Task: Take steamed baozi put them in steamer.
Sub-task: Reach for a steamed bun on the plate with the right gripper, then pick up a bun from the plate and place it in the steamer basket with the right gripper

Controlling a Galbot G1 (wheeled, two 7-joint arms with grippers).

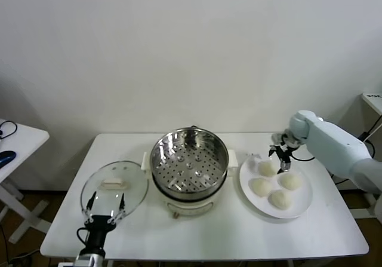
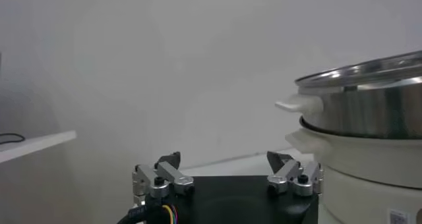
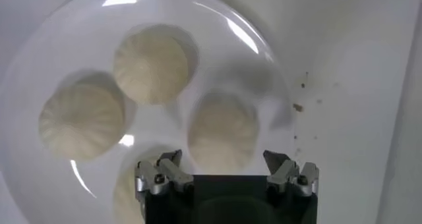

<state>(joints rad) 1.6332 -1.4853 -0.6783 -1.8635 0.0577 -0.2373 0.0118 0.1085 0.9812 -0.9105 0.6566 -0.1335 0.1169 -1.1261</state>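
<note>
Several cream-white baozi lie on a white plate at the right of the table; the far-left one sits under my right gripper. My right gripper is open and empty just above that bun. In the right wrist view the bun lies ahead of the spread fingers, gripper, with other buns beyond. The steel steamer with its perforated tray stands mid-table, holding nothing. My left gripper is open and empty at the front left, gripper in its wrist view, beside the steamer.
A round glass lid with a white handle lies left of the steamer, just behind my left gripper. A second white table stands at the far left. The table's front edge is close to my left arm.
</note>
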